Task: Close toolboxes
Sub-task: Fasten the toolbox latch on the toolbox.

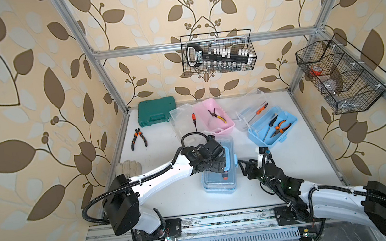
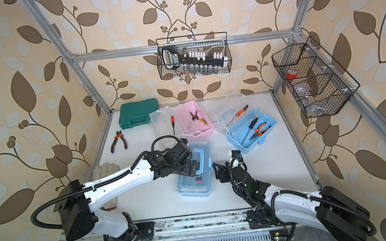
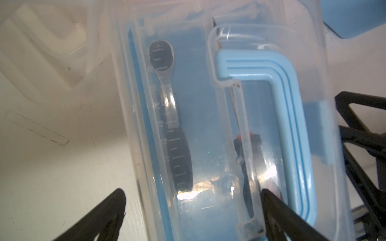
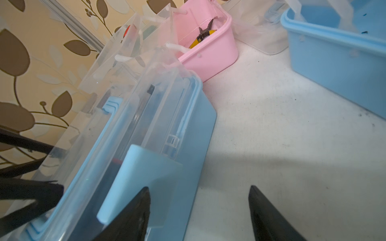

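The nearest light-blue toolbox (image 1: 220,185) (image 2: 193,186) lies mid-table with its clear lid (image 3: 194,116) down over a ratchet and a screwdriver. My left gripper (image 1: 220,167) (image 3: 192,196) hovers open just above that lid beside the blue handle (image 3: 292,125). To the box's right, my right gripper (image 1: 242,166) (image 4: 199,188) stands open, one fingertip in front of the blue side latch (image 4: 144,167). The pink toolbox (image 1: 224,128) (image 4: 217,50) and the second blue toolbox (image 1: 255,138) (image 4: 334,58) sit behind with their lids swung open.
A dark green hard case (image 1: 157,114) lies at the back left. Pliers (image 1: 138,139) and gloves (image 1: 130,167) lie on the left of the table. Two wire baskets (image 1: 217,53) (image 1: 342,77) hang on the frame.
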### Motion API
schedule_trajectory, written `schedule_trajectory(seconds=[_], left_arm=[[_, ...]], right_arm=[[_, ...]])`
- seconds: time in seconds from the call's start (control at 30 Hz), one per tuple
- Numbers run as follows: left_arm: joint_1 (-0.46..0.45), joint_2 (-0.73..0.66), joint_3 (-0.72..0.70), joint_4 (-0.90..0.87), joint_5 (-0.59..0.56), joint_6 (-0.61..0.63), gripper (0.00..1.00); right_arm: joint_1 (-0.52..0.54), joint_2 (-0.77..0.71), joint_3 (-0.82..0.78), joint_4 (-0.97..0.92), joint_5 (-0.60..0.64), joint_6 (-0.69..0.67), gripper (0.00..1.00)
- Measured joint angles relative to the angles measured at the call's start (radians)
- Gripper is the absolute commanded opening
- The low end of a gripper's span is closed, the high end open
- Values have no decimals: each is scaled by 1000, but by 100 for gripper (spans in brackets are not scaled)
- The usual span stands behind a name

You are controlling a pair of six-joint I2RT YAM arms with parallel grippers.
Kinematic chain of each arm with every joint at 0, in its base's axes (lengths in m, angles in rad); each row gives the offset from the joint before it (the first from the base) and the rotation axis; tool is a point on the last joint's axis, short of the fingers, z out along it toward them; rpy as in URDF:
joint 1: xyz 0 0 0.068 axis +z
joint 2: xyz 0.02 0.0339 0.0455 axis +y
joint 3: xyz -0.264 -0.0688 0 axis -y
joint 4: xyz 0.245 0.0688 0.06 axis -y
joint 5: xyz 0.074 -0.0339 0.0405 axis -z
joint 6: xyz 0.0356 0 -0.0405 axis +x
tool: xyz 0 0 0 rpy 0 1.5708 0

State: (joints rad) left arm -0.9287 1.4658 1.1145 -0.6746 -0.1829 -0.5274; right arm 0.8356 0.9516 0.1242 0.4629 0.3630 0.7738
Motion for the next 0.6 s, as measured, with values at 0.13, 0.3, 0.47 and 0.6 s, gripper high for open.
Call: schedule_trajectory(seconds=[0.13,0.3,0.47,0.6], left_arm=[[0,0,0,0,0,0,99],[0,0,0,0,1,1,99],[0,0,0,1,1,1,99],[0,2,0,6,1,1,99]], right_arm=[[-15,-19,0,0,-59,26,56],[-26,-26,0,-1,-99,50,53],[-34,-27,0,-2,-145,76,52],[-36,-33,2,1,-182,100,47]])
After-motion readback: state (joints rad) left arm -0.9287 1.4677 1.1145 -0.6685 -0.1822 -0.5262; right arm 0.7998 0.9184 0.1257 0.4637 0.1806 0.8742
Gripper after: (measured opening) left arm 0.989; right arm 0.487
